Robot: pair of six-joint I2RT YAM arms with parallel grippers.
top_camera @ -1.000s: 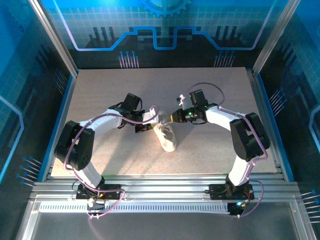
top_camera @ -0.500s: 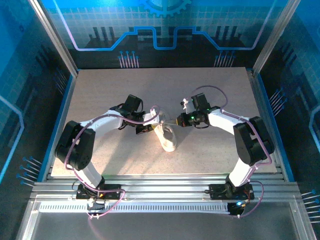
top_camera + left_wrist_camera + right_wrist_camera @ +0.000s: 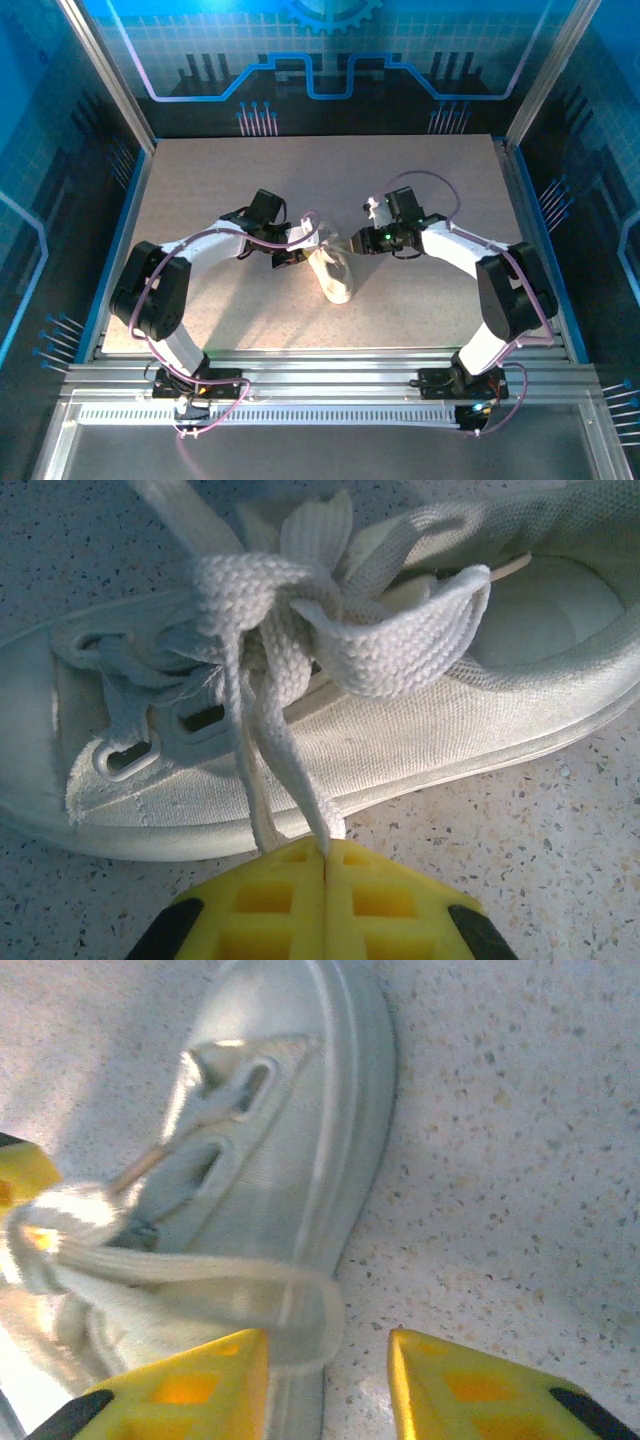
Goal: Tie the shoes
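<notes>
Left wrist view: the left gripper [image 3: 325, 858] is clenched on a lace [image 3: 285, 745] running up to the knot [image 3: 270, 600]. Right wrist view: the right gripper [image 3: 328, 1360] is released, a loop [image 3: 190, 1270] just beyond. From above, the shoe [image 3: 333, 272] lies mid-tabletop [image 3: 430, 300] between both.

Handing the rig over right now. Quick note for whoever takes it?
Left gripper: fingers shut on two lace strands beside the sneaker.
Right gripper: fingers open, a lace loop ending between them, unclamped.
Sneaker sits mid-table, between both grippers.
Done: loose knot over the eyelets.
Left: probably pull it tight and finish the bow.
</notes>
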